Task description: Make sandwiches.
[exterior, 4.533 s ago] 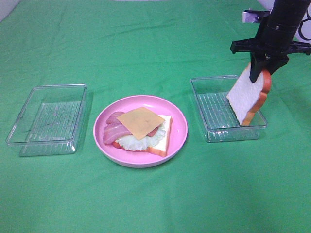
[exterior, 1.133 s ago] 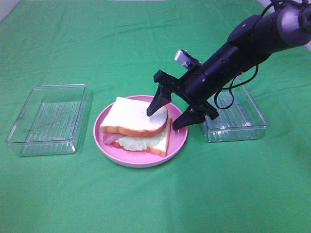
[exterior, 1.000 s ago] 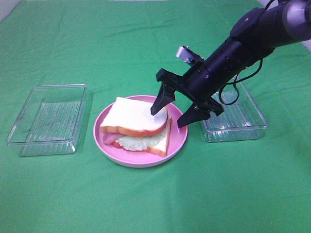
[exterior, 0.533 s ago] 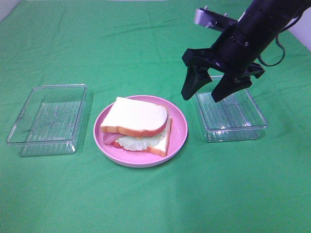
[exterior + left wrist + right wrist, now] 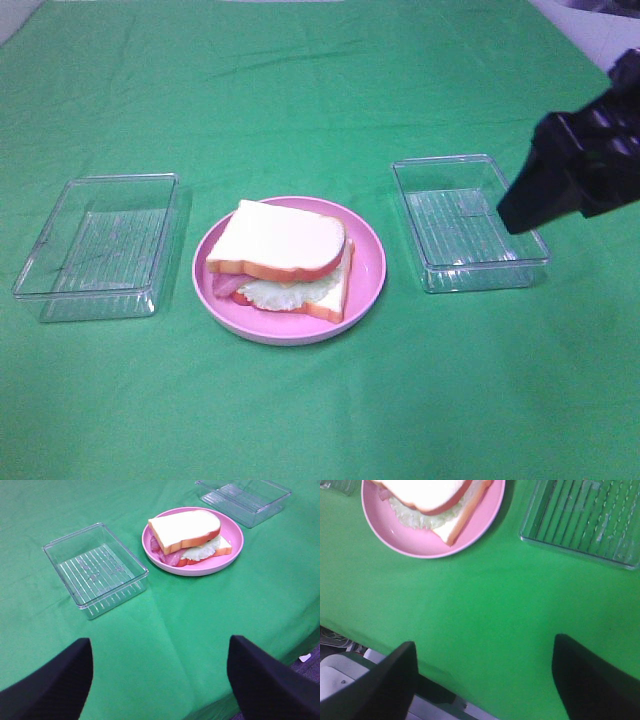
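In the high exterior view, the toy sandwich (image 5: 283, 258), two white bread slices with orange-brown crust, sits on a round pink plate (image 5: 368, 270) near the middle of the green cloth-covered table (image 5: 320, 400). The top slice lies slightly askew over pale green lettuce and pink-red bacon that peep out at the near and left edges. A clear plastic rectangular tray (image 5: 97, 245) lies to the plate's left, and a second clear plastic tray (image 5: 468, 222) to its right, both apart from the plate. The black right gripper (image 5: 575, 170), blurred, hangs at the right edge above the right tray's far side, holding nothing. No writing or label can be read anywhere.

From the left wrist, the left gripper (image 5: 160, 680) shows two black fingers (image 5: 52, 685) spread wide with only cloth between them; the sandwich and plate lie beyond, between both trays.

From the right wrist, the right gripper's dark fingers (image 5: 590, 675) stand wide apart over bare cloth, with the plate and sandwich cut off at the frame edge beside the ribbed tray.
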Available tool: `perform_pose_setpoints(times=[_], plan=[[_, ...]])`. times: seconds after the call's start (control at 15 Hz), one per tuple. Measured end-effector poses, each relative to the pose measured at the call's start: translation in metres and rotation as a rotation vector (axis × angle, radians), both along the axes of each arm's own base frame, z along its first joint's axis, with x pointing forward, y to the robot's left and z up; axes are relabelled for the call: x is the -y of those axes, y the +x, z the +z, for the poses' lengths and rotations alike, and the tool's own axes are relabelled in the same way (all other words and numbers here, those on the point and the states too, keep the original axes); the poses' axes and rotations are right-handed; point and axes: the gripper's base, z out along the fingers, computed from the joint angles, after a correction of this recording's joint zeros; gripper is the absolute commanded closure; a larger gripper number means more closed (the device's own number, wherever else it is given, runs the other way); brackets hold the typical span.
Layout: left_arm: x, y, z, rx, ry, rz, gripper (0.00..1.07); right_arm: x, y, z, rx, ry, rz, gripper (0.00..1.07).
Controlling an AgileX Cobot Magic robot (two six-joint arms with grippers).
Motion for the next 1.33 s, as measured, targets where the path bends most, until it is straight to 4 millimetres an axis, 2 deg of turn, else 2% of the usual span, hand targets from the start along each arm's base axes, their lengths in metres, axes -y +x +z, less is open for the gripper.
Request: perform_pose_setpoints(times=[0.13,0.2,0.27,0.33,0.47,0.53,0.6,0.73,1.0,1.33], plan=[[0.0,0.0,0.0,0.0,0.0,-0.005,0.35,0.01,-0.028,-0.002,0.036,0.002,0.002,0.36],[0.001,-0.001,0.0,-0.001,-0.002,-0.018,0.35,0.025,-0.063,-0.007,0.1,-0.013,0.007,0.36],[0.002,-0.001,0.0,-0.003,-0.004,-0.02,0.35,0.033,-0.079,-0.013,0.119,-0.033,0.012,0.36],[0.002,-0.001,0.0,-0.005,-0.008,-0.023,0.35,0.037,-0.087,-0.016,0.13,-0.039,0.015,0.36],[0.002,-0.001,0.0,-0.003,-0.004,-0.026,0.35,0.048,-0.117,-0.024,0.193,-0.041,0.019,0.36],[0.002,-0.001,0.0,-0.003,-0.004,-0.026,0.35,0.051,-0.122,-0.027,0.194,-0.044,0.022,0.36],[0.002,-0.001,0.0,-0.003,-0.004,-0.026,0.35,0.06,-0.143,-0.031,0.256,-0.045,0.018,0.36],[0.002,-0.001,0.0,-0.003,-0.004,-0.026,0.35,0.066,-0.157,-0.027,0.36,-0.029,0.009,0.36],[0.002,-0.001,0.0,-0.003,-0.004,-0.026,0.35,0.073,-0.172,-0.025,0.467,-0.019,-0.003,0.36],[0.002,-0.001,0.0,-0.002,-0.004,-0.026,0.35,0.075,-0.175,-0.025,0.481,-0.017,-0.005,0.36]])
